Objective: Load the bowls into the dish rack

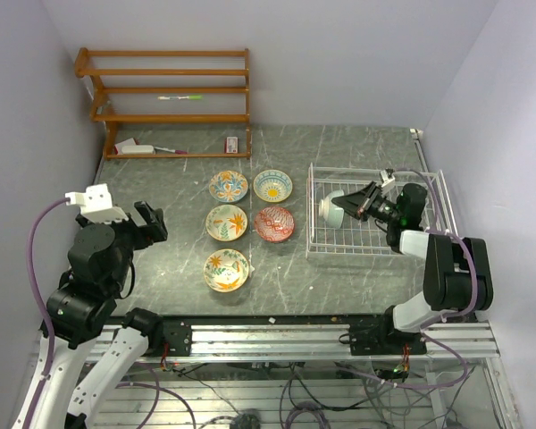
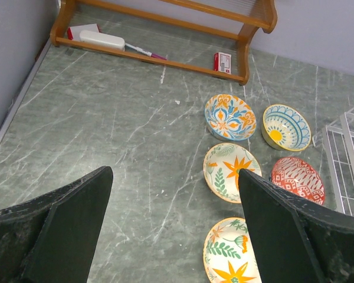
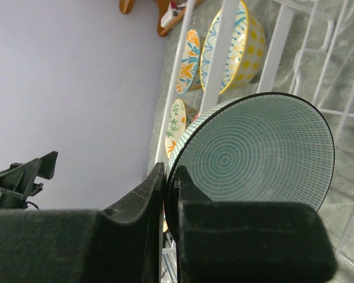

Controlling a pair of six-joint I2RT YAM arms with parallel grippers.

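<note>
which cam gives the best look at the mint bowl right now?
Right wrist: the mint bowl fills the frame, its ringed inside is clear, and its rim is pinched in the right hand. Top external shows it small, tipped on edge at the rack, partly hidden by the hand. Left wrist misses it.

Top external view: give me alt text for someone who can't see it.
The right pincer grips a mint green bowl on edge at the left end of the white wire dish rack. Five patterned bowls sit on the grey-green table to the rack's left, and the left pincer hangs open near the table's left edge.
</note>
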